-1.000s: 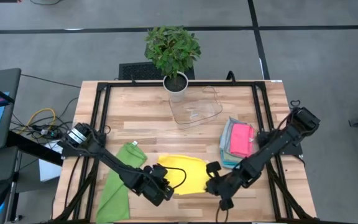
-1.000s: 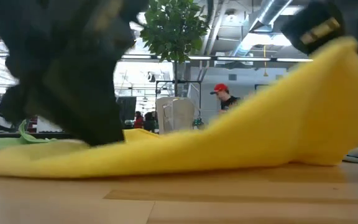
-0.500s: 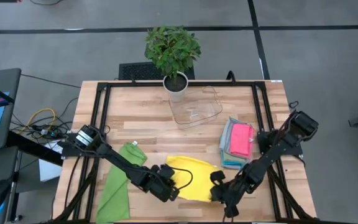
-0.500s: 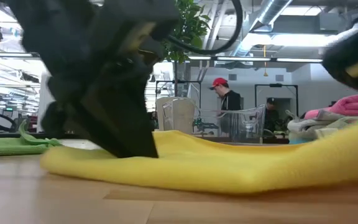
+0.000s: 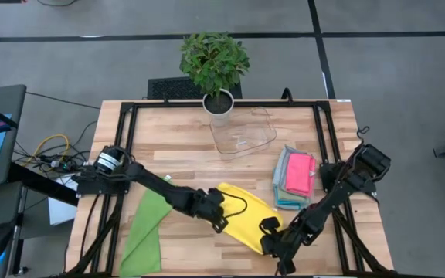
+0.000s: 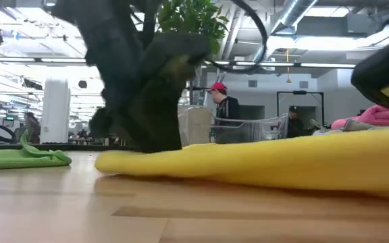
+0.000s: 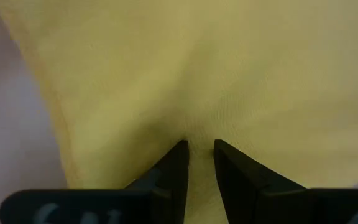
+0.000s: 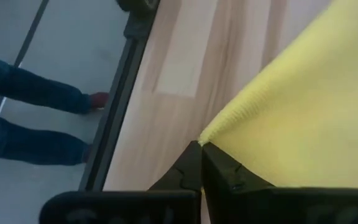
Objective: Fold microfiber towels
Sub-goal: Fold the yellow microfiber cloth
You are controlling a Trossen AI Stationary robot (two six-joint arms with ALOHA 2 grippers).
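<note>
High view: both my hands are on the yellow towel (image 5: 249, 220), near the front edge of the surface, right of centre. My left hand (image 5: 221, 222) is part open over its left end; my right hand (image 5: 271, 241) is clenched on the front-right corner. Probably about to hold both ends to keep it taut for the fold. Its long axis runs diagonally, back-left to front-right. Green towel (image 5: 147, 228) lies front-left; folded stack (image 5: 294, 176) sits by the right edge.

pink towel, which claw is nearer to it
Right. The right claw grips the yellow towel just in front of the pink towel; the left claw sits farther left.
</note>
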